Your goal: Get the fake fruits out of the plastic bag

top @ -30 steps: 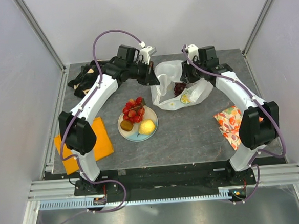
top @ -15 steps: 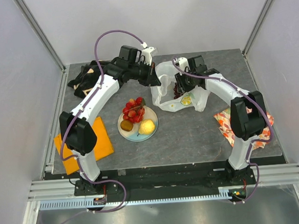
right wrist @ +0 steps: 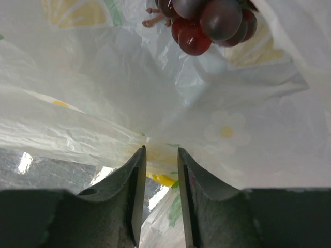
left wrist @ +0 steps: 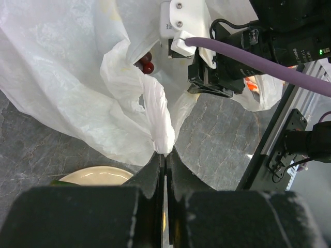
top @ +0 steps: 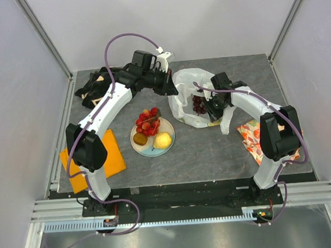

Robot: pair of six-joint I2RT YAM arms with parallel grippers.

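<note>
My left gripper (left wrist: 164, 155) was clamped tight on a twisted edge of the plastic bag (left wrist: 62, 77), lifting it so the mouth gaped; my right gripper (right wrist: 160, 150) sat inside, jaws a narrow slit with film bunched at the tips, and I couldn't tell whether it held any; the grape bunch (right wrist: 212, 20) lay just ahead, inside the bag; berry cluster (top: 146, 121), lemon (top: 162, 140) and brown piece (top: 140, 139) sat on the plate (top: 151, 152).

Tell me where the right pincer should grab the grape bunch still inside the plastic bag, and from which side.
Probably across the grape bunch at its narrow stem end, coming down through the open mouth of the plastic bag, which the left pincer holds up by a handle. The right pincer faces film short of the bunch, so a side approach would likely catch plastic.
</note>
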